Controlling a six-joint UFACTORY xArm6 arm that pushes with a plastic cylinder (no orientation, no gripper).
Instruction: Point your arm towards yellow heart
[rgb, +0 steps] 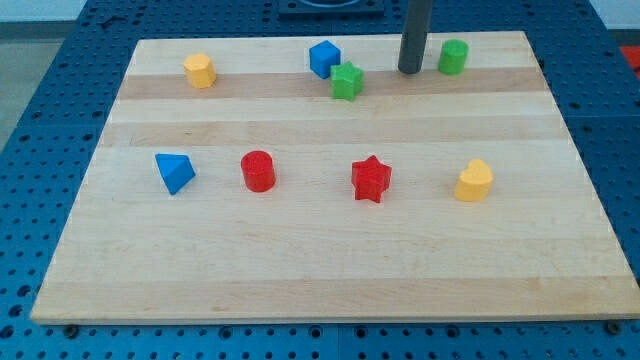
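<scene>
The arm ends in a dark rod with no hand, so no grasp state can be told. The tip (409, 71) rests on the tabletop (320, 270) near the view's top. A green cylinder (453, 56) stands just beside it toward the view's right. A green star (347, 81) and blue cube (324, 58) sit near it toward the view's left, a yellow hexagon (200, 70) well beyond. The yellow heart (474, 181) lies well apart, toward the view's bottom right. A red star (371, 179), red cylinder (258, 171) and blue wedge (175, 172) line up left of the heart.

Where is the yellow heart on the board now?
The yellow heart lies at the view's right, in the lower row, right of the red star and well below my tip.
</scene>
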